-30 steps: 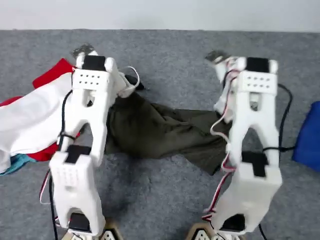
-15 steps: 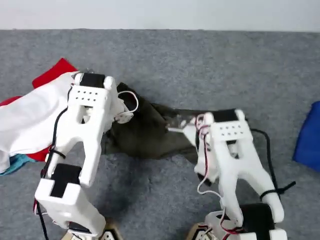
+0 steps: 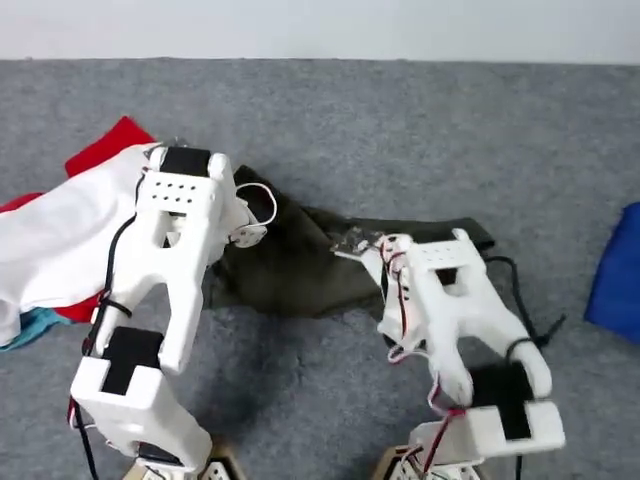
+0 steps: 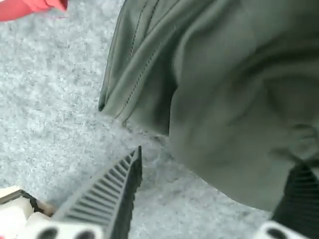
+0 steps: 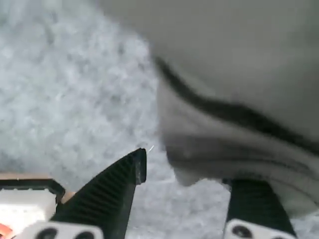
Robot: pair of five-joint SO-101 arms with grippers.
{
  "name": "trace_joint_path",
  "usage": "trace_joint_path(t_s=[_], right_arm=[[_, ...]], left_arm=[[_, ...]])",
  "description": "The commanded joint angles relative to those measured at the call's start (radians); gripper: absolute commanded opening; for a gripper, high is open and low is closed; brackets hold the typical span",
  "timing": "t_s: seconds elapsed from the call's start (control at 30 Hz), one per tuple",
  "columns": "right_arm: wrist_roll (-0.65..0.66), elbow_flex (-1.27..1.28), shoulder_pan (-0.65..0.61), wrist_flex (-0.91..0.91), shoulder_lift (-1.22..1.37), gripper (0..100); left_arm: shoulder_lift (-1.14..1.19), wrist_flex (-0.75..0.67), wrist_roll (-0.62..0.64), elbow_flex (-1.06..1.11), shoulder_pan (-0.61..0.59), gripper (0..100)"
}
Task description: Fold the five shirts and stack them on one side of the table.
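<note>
Olive shirt (image 3: 300, 265) crumpled at the middle of the bench (image 3: 400, 130), your left end effector (image 4: 218, 167) spread wide over its seamed edge, your right end effector (image 5: 194, 172) closing at a fold

Left arm (image 3: 165, 260) and right arm (image 3: 450, 300): white shells, black servo blocks — red, white and black cables (image 3: 398, 300) trailing. The left tool (image 4: 218, 164) has ribbed black fingers (image 4: 117, 191).

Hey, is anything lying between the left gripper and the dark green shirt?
Nothing visible does. The open left gripper sits right at the edge of the dark green shirt.
</note>
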Motion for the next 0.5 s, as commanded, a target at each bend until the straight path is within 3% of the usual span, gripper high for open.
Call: trace_joint_path(t_s=[0.0, 0.13, 0.3, 0.47], right_arm=[[-0.028, -0.123, -0.005, -0.019, 0.036, 20.3], [-0.055, -0.218, -0.005, -0.021, 0.038, 2.5], [-0.051, -0.249, 0.018, -0.015, 0.038, 1.4], [0.020, -0.244, 0.133, 0.035, 0.047, 1.4]], left_arm=[[-0.058, 0.025, -0.014, -0.004, 0.011, 41], [-0.058, 0.025, -0.014, -0.004, 0.011, 41], [-0.058, 0.025, -0.014, -0.004, 0.005, 41], [-0.060, 0.025, -0.014, -0.004, 0.003, 41]])
